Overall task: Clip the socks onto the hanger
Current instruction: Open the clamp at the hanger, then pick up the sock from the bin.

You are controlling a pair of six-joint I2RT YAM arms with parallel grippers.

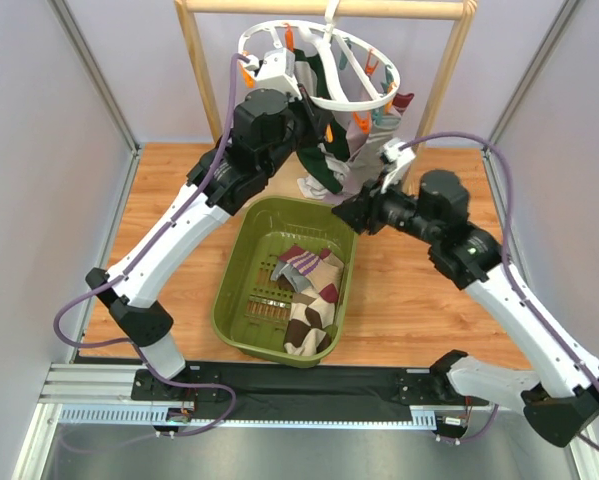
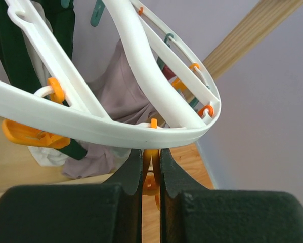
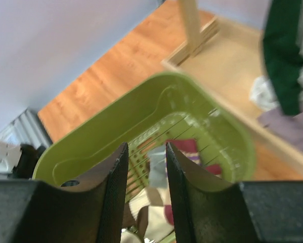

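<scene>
The white ring hanger hangs from the wooden rail. An orange clip dangles just under its rim, and my left gripper is shut on it. A dark green sock and a lilac-grey sock hang clipped below the ring. More socks, argyle, maroon striped and grey, lie in the basket. My right gripper hovers open over the basket's far rim with nothing between its fingers.
The olive-green slotted basket stands mid-table between the arms. The wooden rack's post and base stand behind it. Other orange clips hang from the ring. Grey walls close in both sides.
</scene>
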